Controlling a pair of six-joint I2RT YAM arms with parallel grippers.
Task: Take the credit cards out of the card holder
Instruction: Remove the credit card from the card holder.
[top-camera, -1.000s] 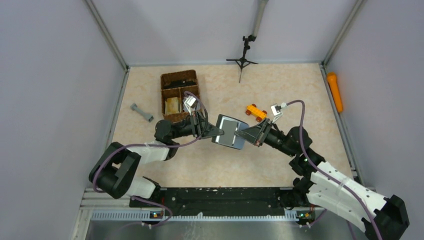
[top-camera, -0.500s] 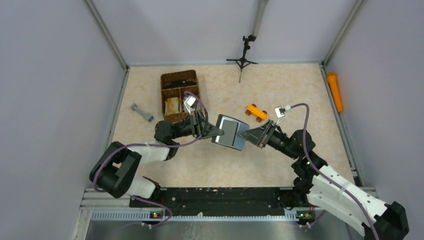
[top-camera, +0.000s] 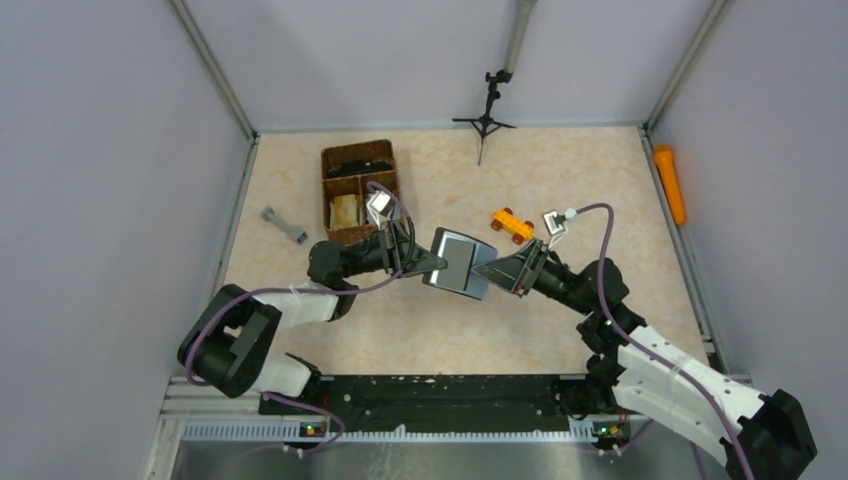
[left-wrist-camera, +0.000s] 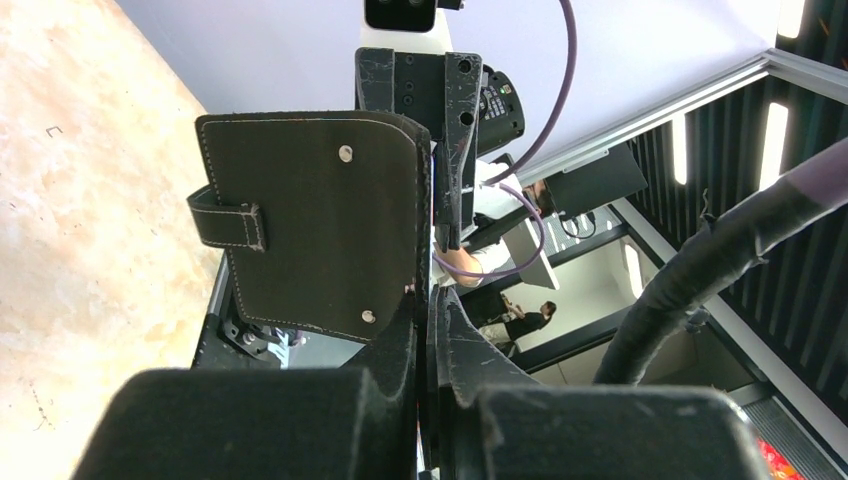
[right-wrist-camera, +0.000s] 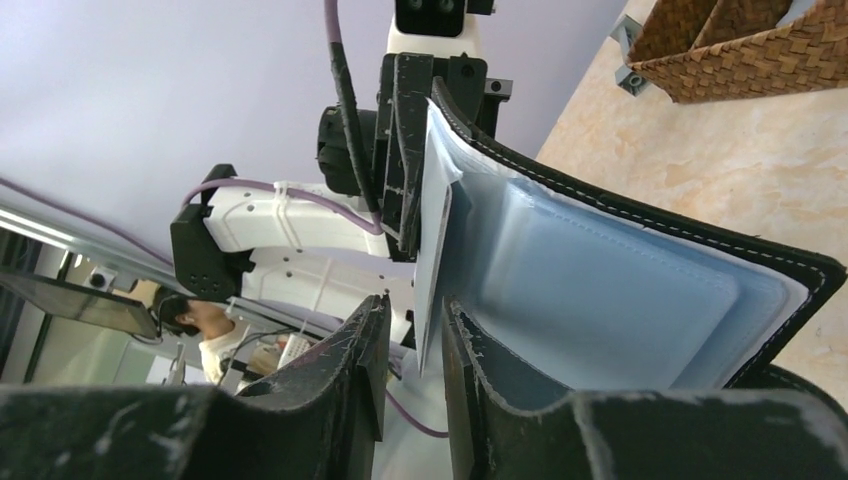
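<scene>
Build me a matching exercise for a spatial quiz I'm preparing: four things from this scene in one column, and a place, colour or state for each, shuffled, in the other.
1 card holder
2 wicker basket
3 toy car
4 grey piece

A lying just left of the basket
B orange
C lifted, pinched by the left gripper
D brown, divided into compartments

Pairs: 1-C, 2-D, 3-B, 4-A

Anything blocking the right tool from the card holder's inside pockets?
Nothing visible does. The right tool sits right at the open card holder, fingers parted around a pale sheet edge. The left tool clamps the holder's far edge, out of the way.
</scene>
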